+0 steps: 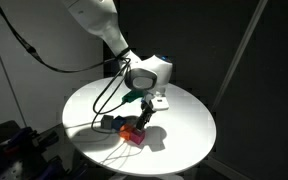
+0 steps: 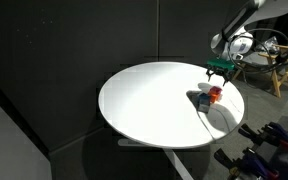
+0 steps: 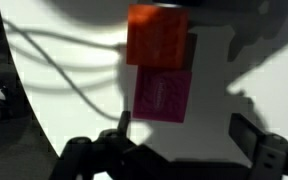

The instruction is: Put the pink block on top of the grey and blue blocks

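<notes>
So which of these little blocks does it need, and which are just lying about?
Needed: pink block; grey and blue blocks, hard to tell apart here.
Just lying about: orange block, right beside the pink one.

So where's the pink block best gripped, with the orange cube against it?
Probably from above, taking the pink block by its two free side faces, left and right in the wrist view. The orange cube abuts its far face, so only that axis admits the open gripper.
</notes>
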You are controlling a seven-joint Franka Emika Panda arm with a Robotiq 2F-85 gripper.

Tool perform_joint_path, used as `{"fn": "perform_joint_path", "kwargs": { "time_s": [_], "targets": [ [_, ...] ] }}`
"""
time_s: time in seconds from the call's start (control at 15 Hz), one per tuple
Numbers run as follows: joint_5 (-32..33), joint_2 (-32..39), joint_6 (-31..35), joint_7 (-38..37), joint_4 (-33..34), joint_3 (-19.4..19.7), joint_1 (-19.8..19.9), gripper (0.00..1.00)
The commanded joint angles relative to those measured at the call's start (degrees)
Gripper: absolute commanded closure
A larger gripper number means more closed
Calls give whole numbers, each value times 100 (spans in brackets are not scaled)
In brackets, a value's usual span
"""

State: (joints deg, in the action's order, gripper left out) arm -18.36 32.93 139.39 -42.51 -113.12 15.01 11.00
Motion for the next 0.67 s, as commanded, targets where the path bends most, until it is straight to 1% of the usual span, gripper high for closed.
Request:
{"fn": "perform_joint_path", "kwargs": {
  "time_s": [0.0,0.6],
  "targets": [
    [145,-232,-200,41,-175,50,-1,0],
    [164,-147,-147,136,-180,29,23,0]
  ]
}}
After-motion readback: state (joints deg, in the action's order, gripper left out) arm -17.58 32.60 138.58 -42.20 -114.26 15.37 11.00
